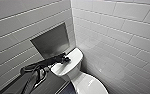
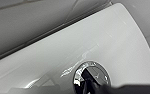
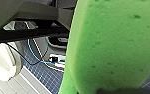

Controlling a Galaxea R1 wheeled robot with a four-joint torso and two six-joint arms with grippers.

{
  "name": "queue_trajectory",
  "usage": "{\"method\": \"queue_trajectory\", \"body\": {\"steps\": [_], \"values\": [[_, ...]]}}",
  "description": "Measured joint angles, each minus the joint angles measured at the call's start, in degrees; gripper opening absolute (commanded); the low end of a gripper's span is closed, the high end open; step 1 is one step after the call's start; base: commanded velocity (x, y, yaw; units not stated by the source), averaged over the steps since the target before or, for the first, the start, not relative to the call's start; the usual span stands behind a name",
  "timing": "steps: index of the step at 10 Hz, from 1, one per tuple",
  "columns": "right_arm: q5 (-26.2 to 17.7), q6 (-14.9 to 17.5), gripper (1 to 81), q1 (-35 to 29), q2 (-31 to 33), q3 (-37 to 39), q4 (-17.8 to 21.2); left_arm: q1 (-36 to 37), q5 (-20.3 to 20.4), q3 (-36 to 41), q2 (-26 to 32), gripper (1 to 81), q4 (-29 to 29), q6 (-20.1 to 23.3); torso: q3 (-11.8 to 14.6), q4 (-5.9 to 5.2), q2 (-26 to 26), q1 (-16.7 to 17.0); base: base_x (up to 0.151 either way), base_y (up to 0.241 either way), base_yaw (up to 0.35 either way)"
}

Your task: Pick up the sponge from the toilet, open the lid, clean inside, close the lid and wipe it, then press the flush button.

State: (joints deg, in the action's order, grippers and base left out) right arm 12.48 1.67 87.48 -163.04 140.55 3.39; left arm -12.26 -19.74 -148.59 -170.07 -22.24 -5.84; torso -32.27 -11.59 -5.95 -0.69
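Note:
The white toilet's tank top (image 1: 71, 60) stands against the tiled corner, with the closed glossy lid (image 1: 89, 85) below it. My left gripper (image 1: 66, 59) is shut and rests on the tank top. In the left wrist view its dark tip (image 2: 89, 80) sits on the round chrome flush button (image 2: 91, 75). The bright green sponge (image 3: 108, 47) looms close in the right wrist view, and my right gripper (image 3: 113, 91) is shut on it.
Grey-white tiled walls meet in a corner behind the tank. A steel panel (image 1: 51, 41) is set into the left wall just above the tank. Under the right arm lies dark blue tiled floor (image 3: 44, 75) with a thin cable (image 3: 31, 53) across it.

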Motion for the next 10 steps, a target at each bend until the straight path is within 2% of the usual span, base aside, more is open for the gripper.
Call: {"method": "queue_trajectory", "body": {"steps": [3, 6, 10], "values": [[0.0, 0.0, 1.0, 0.0, -0.2, 0.0, 0.0, -0.5, 2.3, -0.7, -0.9, 1.0, 2.1, 0.1, 0.0, 0.0, 0.0, 0.1, 0.0, 0.0, 0.0], [0.0, 0.0, 1.0, 0.1, -0.3, 0.2, 0.0, 0.2, 1.3, 0.4, -0.3, 1.0, 1.0, 0.0, 0.0, 0.0, 0.0, 0.1, 0.0, 0.0, 0.0], [0.0, 0.0, 1.0, 0.3, -0.4, 0.2, 0.0, 2.3, -0.8, 9.5, 4.7, 1.0, -3.9, 0.0, 0.0, 0.0, 0.0, 0.0, 0.0, 0.0, 0.0]]}}
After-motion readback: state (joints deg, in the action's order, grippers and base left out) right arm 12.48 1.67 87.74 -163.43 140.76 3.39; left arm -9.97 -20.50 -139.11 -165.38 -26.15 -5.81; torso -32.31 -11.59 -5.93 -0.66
